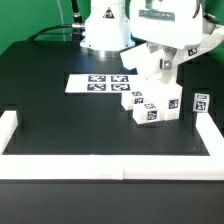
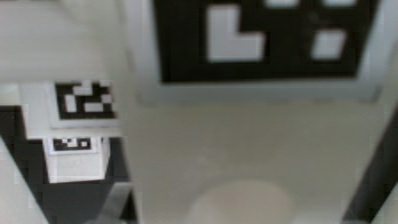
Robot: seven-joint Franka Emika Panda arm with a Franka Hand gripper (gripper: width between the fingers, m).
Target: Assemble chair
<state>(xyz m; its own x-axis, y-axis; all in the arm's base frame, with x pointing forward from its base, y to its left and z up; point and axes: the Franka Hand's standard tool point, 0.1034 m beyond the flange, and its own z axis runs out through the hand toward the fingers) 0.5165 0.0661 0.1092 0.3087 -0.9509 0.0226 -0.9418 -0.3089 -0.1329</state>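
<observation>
My gripper (image 1: 161, 66) is low over the cluster of white chair pieces right of centre. It appears shut on a large white chair piece (image 1: 147, 78), joined to the others. In the wrist view this piece (image 2: 249, 130) fills the frame, blurred and very close, with a big black-and-white tag (image 2: 267, 40) on it; my fingertips are hidden. Lower chunky chair pieces (image 1: 150, 108) with tags stand on the black table, touching each other. One of them shows beside the held piece in the wrist view (image 2: 80, 120). A small separate tagged chair piece (image 1: 201, 101) stands at the exterior view's right.
The marker board (image 1: 98, 82) lies flat on the table behind the cluster, toward the exterior view's left. Low white border rails run along the left (image 1: 8, 130), front (image 1: 110, 165) and right (image 1: 212, 135) edges. The robot base (image 1: 105, 30) stands at the back.
</observation>
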